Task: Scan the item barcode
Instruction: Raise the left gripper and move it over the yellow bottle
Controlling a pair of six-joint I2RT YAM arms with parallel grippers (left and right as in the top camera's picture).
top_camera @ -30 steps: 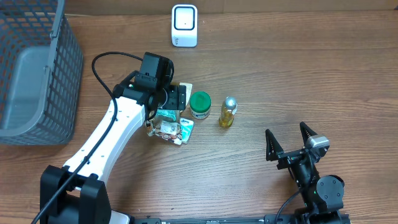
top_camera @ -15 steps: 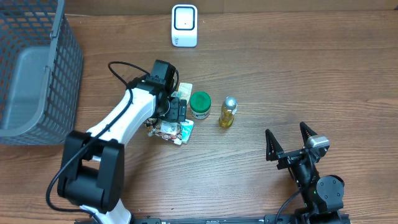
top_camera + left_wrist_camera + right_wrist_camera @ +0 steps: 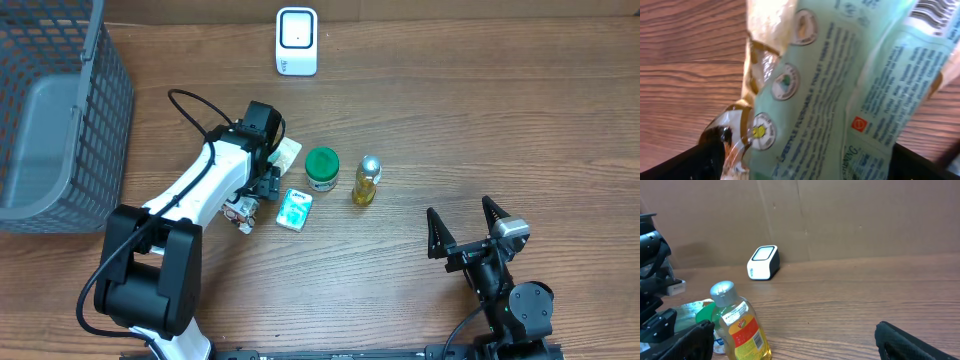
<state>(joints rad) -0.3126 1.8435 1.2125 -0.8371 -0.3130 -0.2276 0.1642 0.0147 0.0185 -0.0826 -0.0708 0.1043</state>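
Two dark fingers (image 3: 710, 157) of the left gripper (image 3: 810, 152) stand spread wide. The pale green printed plastic packet (image 3: 810, 90) lies between them, its crinkled edge touching one finger. Whether it is gripped, I cannot tell.

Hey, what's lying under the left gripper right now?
A mint-green printed plastic packet, overlapping a clear crinkly wrapper, on the wooden table. Anything beneath them is covered.

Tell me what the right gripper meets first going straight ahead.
Probably nothing near: bare table runs ahead of the right gripper to the cardboard wall. The yellow bottle seems just left of that line, though depth is unclear.
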